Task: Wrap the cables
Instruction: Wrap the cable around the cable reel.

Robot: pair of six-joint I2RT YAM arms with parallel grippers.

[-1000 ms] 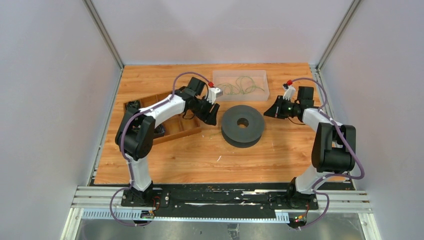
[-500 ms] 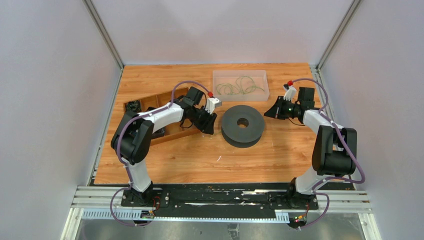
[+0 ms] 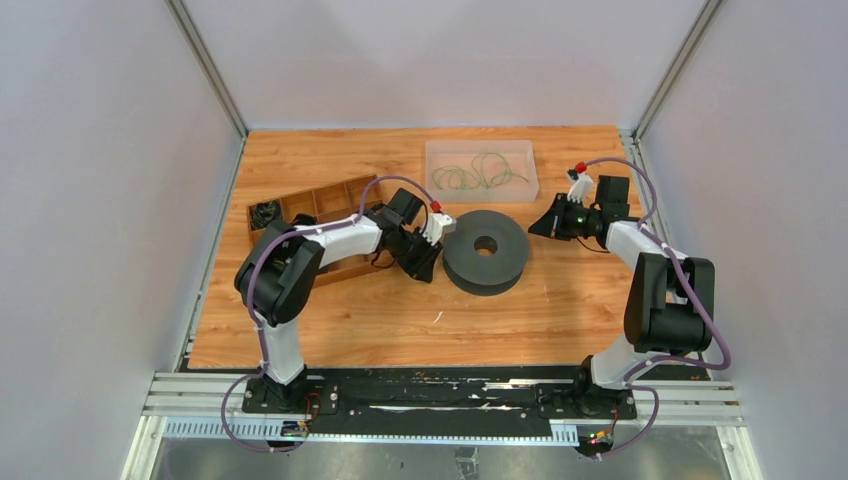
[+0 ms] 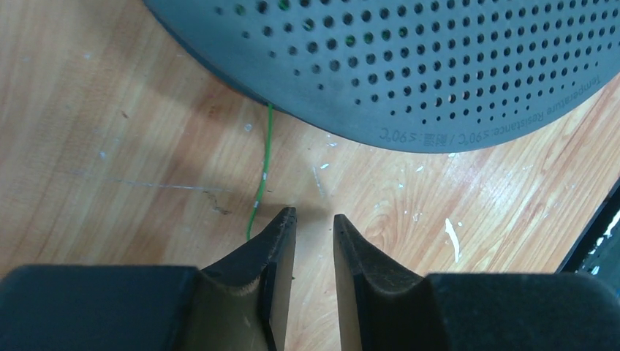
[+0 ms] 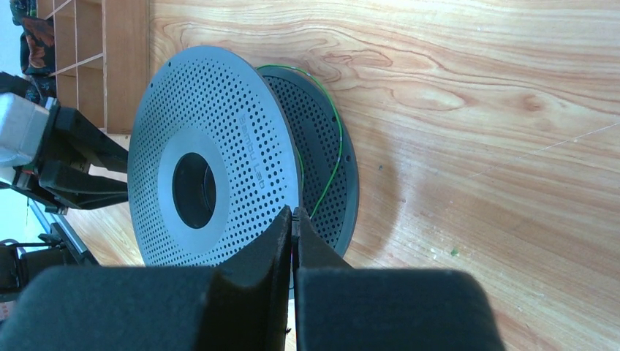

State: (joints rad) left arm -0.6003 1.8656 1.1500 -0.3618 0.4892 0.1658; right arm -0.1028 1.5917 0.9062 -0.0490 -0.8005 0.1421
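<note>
1. From the top, the grey spool (image 3: pixel 462 258) lies flat in the middle of the wooden table (image 3: pixel 400 310).
2. A see-through box (image 3: pixel 431 165) sits at 12 o'clock from the spool. Loose green cables (image 3: pixel 480 175) are curled inside it.
3. The left gripper (image 3: pixel 428 266) is low at the spool's 9 o'clock edge. The right gripper (image 3: pixel 535 228) is just beside its 2 o'clock edge. A wooden tray (image 3: pixel 300 205) lies farther out at 9 o'clock.
4. In the left wrist view, the 2 fingers (image 4: pixel 274 252) have a small gap and hold nothing. Bare table shows between them.
5. There, 1 thin green cable (image 4: pixel 262 175) comes out from under the spool at 12 o'clock. It ends just beside the tip of the finger on the left.
6. In the right wrist view, the fingers (image 5: pixel 270 241) are pressed tight together and point at the spool's rim.
7. A green cable (image 5: pixel 338 139) runs round the groove between the spool's 2 discs. It comes right up to the fingertips. I cannot tell if they pinch it.
</note>
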